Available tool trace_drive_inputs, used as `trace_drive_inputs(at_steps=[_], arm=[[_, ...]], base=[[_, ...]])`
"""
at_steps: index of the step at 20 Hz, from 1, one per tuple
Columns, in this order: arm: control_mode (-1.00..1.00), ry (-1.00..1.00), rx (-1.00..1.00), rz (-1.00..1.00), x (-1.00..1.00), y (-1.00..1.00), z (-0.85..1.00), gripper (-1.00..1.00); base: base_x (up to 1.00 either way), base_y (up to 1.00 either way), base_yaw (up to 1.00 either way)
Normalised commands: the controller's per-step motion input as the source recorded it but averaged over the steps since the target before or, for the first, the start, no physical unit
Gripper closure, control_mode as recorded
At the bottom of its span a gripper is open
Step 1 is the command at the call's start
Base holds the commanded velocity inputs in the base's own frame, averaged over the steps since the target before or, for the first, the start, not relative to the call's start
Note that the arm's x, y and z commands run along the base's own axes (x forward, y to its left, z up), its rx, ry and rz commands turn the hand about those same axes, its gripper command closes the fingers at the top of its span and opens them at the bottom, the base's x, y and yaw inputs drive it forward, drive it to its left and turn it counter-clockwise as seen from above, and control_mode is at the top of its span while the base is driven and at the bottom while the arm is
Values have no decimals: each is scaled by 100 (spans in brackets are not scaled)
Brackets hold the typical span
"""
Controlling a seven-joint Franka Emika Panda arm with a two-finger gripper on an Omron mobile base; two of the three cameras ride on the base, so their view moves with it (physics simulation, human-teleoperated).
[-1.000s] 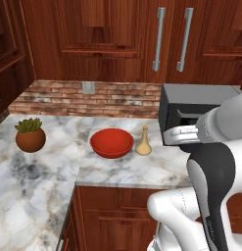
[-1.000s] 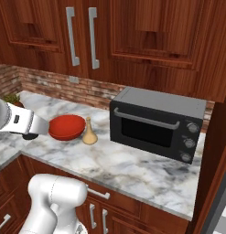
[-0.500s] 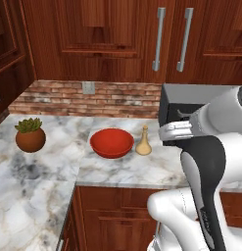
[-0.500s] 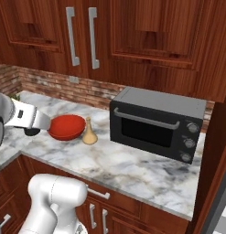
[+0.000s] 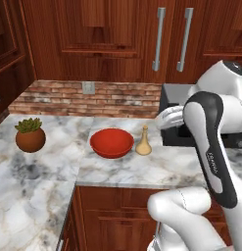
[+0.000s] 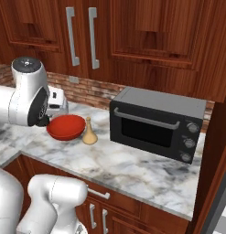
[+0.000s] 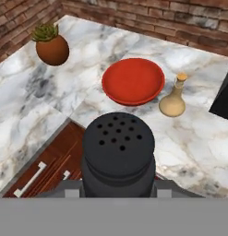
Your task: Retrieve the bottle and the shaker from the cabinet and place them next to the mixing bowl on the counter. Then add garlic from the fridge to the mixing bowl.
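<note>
While the arm has swung up and rightward since a second ago, the claw [image 7: 118, 196] stays clamped on the black shaker [image 7: 118, 154], held above the tabletop [image 7: 189, 143]; red mixing bowl [image 7: 133, 81] and tan bottle [image 7: 173, 97] sit unmoved, just beside each other. "FRANKA" is legible on the arm.

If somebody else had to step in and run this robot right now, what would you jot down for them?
Gripper: shut on the shaker, held up over the counter edge.
Bottle: already standing on the counter, right beside the mixing bowl.
Done: bottle placed; shaker fetched.
Left: set the shaker down by the bowl, then bring garlic from the fridge and put it in the bowl, which looks empty.
</note>
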Motion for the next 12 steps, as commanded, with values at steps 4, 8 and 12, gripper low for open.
trace_drive_inputs(at_steps=[4,8,12], arm=[[-100,0,-14,18,44,10,-73,100],[-100,0,-16,13,42,0,-97,100],[-100,-1,-14,10,47,-4,-97,100]], base=[[0,0,0],[0,0,0],[0,0,0]])
